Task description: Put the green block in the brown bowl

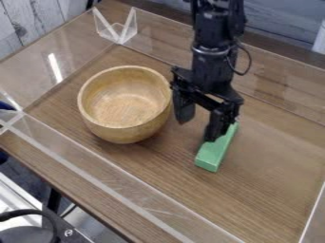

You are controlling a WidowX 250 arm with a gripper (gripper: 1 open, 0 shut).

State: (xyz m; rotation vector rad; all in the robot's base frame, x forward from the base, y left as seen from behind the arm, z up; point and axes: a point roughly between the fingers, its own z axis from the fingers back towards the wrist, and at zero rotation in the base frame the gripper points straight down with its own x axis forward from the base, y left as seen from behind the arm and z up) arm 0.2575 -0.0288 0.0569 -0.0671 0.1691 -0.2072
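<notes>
In the camera view, the hand (200,116) reaches down over the counter (140,169) from the far edge, its dark fingers spread apart and released, with nothing gripped between them. One finger comes down beside the bowl's right side, and the other is over or against the far part of the green block (216,152); whether it touches the block I cannot tell. The dark arm (219,43) rises behind the hand and runs out of view past the far edge.

The green block lies flat on the counter, outside the bowl, right of the middle. It is set at a slant, its near end pointing toward the near edge and its far end leaning to the right, partly hidden by the hand.

To the left of the hand and the block stands the brown bowl (124,102), upright, round and light brown, with its open top facing up. No block is in it, and a strip of bare wood separates it from the block.

Farther out, near the far left part of the counter, there is a small clear pointed object (116,25). A shiny clear strip (51,142) crosses the left side of the counter. At the near left corner is a black curved object (28,223) with cables by it.
</notes>
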